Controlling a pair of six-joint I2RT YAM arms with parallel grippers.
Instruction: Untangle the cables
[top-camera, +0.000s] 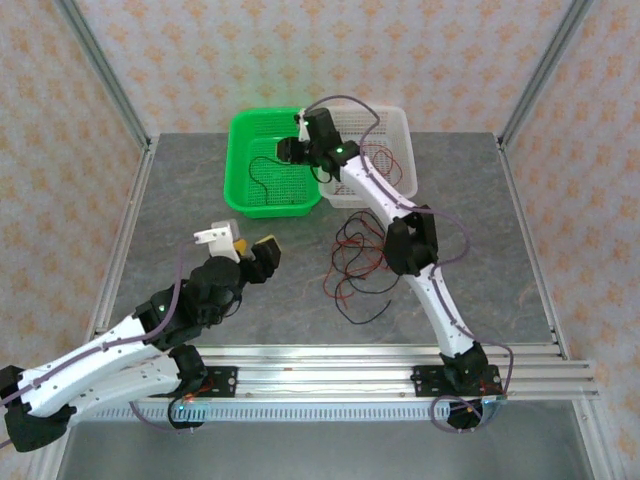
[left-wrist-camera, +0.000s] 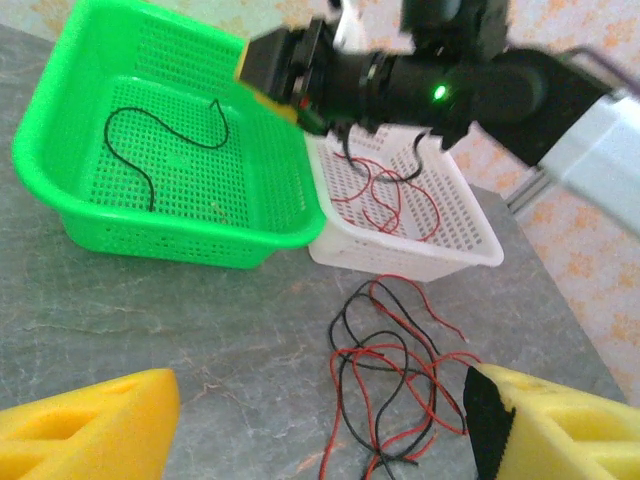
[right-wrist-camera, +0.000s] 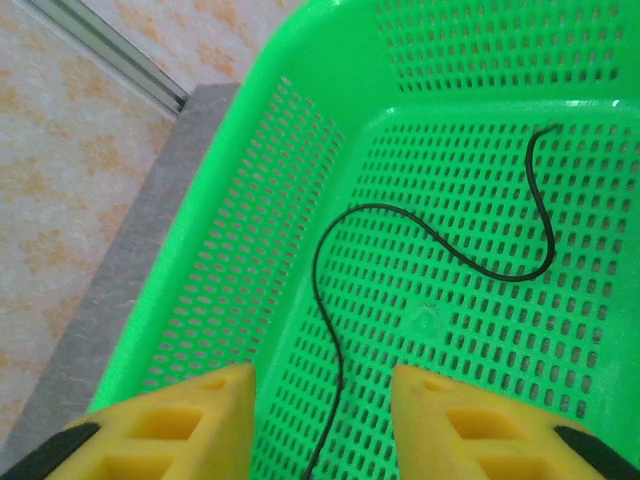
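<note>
Overhead, a tangle of red and black cables (top-camera: 355, 262) lies loose on the grey worktop (top-camera: 200, 190), just left of the right arm's elbow and nearer than both baskets. A green basket (top-camera: 237, 135) sits at the far middle, with a white basket (top-camera: 404, 122) against its right side. One black cable (top-camera: 262, 172) curls on the green basket's floor. The right tool (top-camera: 290, 150) hangs over the right part of the green basket; I cannot tell its opening from up here. The left tool (top-camera: 253, 250) hovers over the near-left worktop, apart from the tangle, with its fingers spread.

From the left wrist, the left tool (left-wrist-camera: 320, 420) is wide open, and the tangle of red and black cables (left-wrist-camera: 390, 370) lies just beyond its yellow fingers (left-wrist-camera: 90, 425). Farther off, the green basket (left-wrist-camera: 60, 110) holds the black cable (left-wrist-camera: 150, 130), and the white basket (left-wrist-camera: 470, 250) holds red cables (left-wrist-camera: 390, 195). The right tool (left-wrist-camera: 272, 62) is above the green basket's right wall.

From the right wrist, the right tool (right-wrist-camera: 322, 400) is open to a moderate gap, above the green basket (right-wrist-camera: 260, 150). The black cable (right-wrist-camera: 440, 245) lies below its yellow fingers (right-wrist-camera: 170, 425), touching neither.
</note>
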